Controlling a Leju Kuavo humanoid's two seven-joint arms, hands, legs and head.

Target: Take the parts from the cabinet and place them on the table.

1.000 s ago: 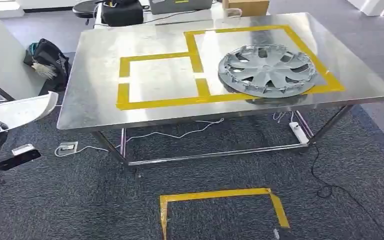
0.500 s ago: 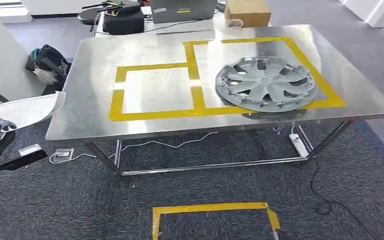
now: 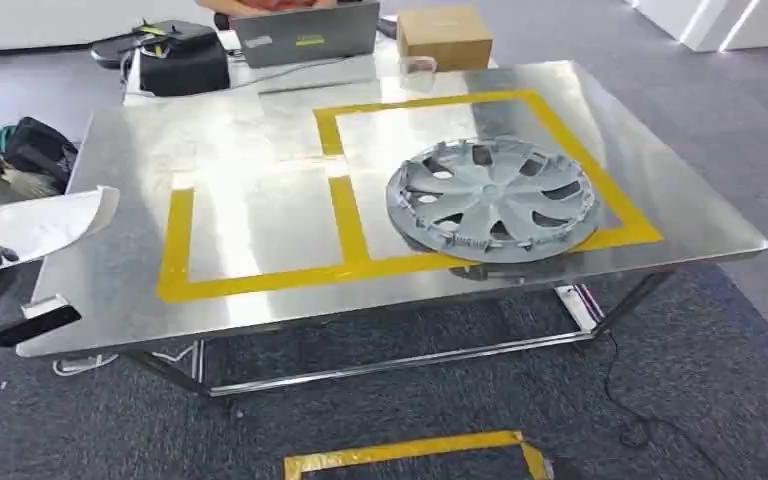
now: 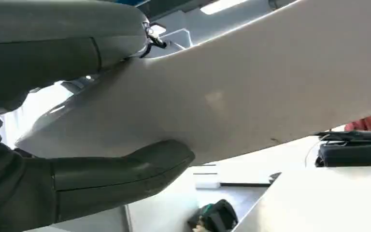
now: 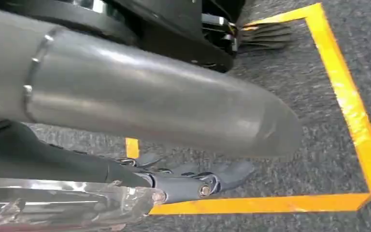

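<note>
The left robot hand point(image 4: 72, 179) has a thick grey thumb; the right robot hand point(image 5: 193, 179) has dark fingers with small screws.

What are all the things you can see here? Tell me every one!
table: one, shiny steel, middle
tape boxes: two, yellow, on the table
wheel cover: one, grey, inside the right tape box
white part: one, white, by the table's left edge, held by the left hand
cardboard box: one, brown, behind the table
laptop: one, grey, behind the table
floor tape: one, yellow, on the carpet
left hand: one, dark grey, holds the white part
right hand: one, grey, hanging above the carpet
</note>
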